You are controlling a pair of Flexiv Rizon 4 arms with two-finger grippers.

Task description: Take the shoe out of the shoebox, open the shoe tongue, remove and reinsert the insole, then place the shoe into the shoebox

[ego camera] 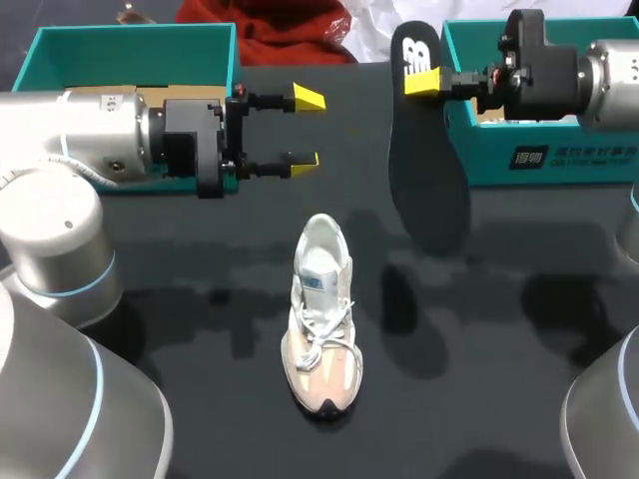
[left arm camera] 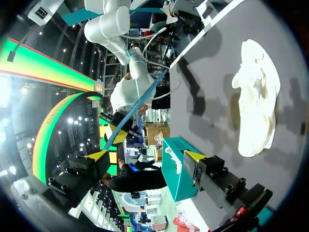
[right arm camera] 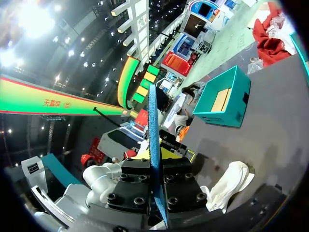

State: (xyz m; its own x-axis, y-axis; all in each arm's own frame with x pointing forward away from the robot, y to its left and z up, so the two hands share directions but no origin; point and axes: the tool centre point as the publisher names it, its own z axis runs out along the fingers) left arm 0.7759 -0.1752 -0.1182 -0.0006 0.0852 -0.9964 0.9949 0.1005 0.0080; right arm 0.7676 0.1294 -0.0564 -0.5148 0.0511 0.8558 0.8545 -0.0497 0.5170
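My right gripper [ego camera: 431, 82] is clamped on one end of the black insole [ego camera: 429, 190], beside the teal shoebox [ego camera: 559, 165] — my left gripper [ego camera: 305, 128] stands released and empty over the table [ego camera: 200, 299] — with the white sneaker [ego camera: 321, 319] upright mid-table, apart from both.

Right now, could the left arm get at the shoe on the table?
Probably yes. The left hand is open and empty, with nothing between it and the shoe. The right hand holds the insole off to the shoe's far side, out of the way.
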